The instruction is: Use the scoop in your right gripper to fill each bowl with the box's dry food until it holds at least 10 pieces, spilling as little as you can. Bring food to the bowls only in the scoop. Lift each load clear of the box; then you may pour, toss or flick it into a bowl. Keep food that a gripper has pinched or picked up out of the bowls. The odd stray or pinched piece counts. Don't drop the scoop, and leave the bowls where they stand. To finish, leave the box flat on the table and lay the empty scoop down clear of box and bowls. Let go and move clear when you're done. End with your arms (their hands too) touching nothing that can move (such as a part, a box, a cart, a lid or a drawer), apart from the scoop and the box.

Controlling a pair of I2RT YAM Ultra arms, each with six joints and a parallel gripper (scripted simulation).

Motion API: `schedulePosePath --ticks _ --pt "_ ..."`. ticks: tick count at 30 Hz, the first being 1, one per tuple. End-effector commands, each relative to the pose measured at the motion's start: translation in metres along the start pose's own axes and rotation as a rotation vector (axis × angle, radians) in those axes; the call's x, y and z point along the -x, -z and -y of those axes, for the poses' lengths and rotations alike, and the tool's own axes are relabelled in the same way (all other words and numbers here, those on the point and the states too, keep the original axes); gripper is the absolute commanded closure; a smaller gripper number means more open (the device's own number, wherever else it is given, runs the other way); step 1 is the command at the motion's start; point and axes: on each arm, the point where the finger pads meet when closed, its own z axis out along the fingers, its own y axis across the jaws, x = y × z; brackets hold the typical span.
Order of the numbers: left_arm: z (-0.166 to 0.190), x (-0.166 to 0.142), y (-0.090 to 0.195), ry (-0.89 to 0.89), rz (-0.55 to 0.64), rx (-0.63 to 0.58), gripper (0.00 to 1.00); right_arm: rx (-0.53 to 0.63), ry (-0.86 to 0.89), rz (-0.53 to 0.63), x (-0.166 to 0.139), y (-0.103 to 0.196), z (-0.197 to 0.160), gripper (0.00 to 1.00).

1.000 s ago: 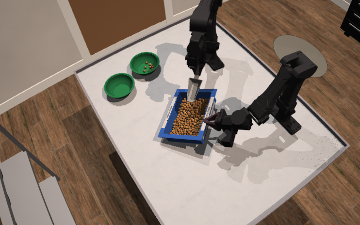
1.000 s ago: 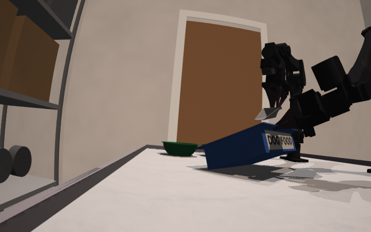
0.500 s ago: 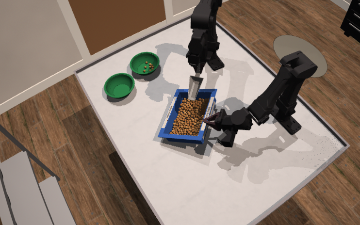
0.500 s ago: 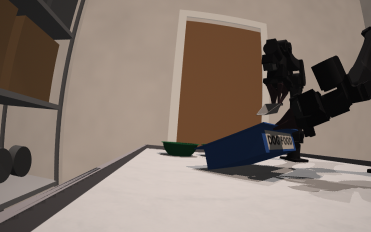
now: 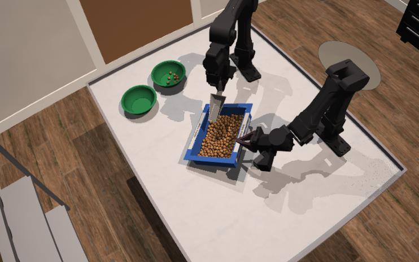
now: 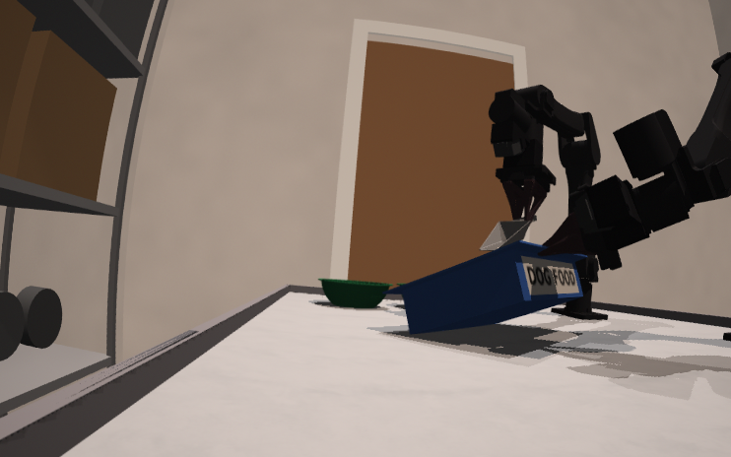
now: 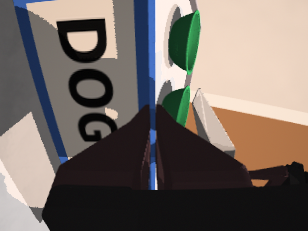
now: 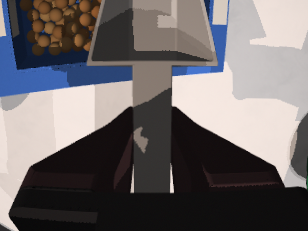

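The blue box (image 5: 213,160) (image 6: 458,304) (image 8: 30,85) is tilted, its left-gripper side raised, with brown dry food (image 5: 217,140) (image 8: 56,16) inside. My left gripper (image 5: 237,140) (image 6: 543,252) (image 7: 153,114) is shut on its raised rim. My right gripper (image 5: 220,89) (image 6: 523,216) (image 8: 152,116) is shut on the handle of the grey scoop (image 5: 217,106) (image 6: 503,235) (image 7: 212,124) (image 8: 152,31). The scoop hangs above the box's back corner; no food shows in its visible part. The back green bowl (image 5: 160,74) (image 7: 176,106) holds several pieces. The front green bowl (image 5: 140,101) (image 6: 356,294) (image 7: 184,43) shows none.
The bowls stand beyond the box, near the left edge of the white table (image 5: 213,213) (image 6: 269,387). The left arm (image 5: 311,108) reaches in from the right in the top view. A shelf unit (image 5: 34,210) (image 6: 115,258) stands off the table.
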Motion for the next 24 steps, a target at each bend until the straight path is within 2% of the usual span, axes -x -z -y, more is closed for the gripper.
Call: schedulePosePath --ticks 1,4,6,7,9,12,13,24 --pt "0.043 0.009 0.004 -0.125 0.020 -0.095 1.00 0.013 0.037 0.032 0.010 -0.003 0.012 1.00" --pt "0.043 0.009 0.004 -0.125 0.020 -0.095 1.00 0.020 0.024 -0.001 -0.001 -0.011 0.015 1.00" --pt "0.043 0.009 0.004 -0.125 0.020 -0.095 1.00 0.009 0.020 0.072 0.013 0.010 0.013 1.00" --pt "0.043 0.009 0.004 -0.125 0.020 -0.095 1.00 0.012 -0.012 -0.014 0.001 -0.014 0.019 1.00" --pt "0.043 0.009 0.004 -0.125 0.020 -0.095 1.00 0.012 -0.012 -0.014 0.001 -0.014 0.019 1.00" --pt "0.043 0.009 0.004 -0.125 0.020 -0.095 1.00 0.002 -0.003 0.057 0.012 0.005 0.019 1.00" --pt "0.043 0.009 0.004 -0.125 0.020 -0.095 1.00 0.002 0.002 -0.009 0.011 -0.015 0.015 1.00" --pt "0.043 0.009 0.004 -0.125 0.020 -0.095 1.00 0.001 0.002 -0.026 0.017 -0.022 0.016 1.00"
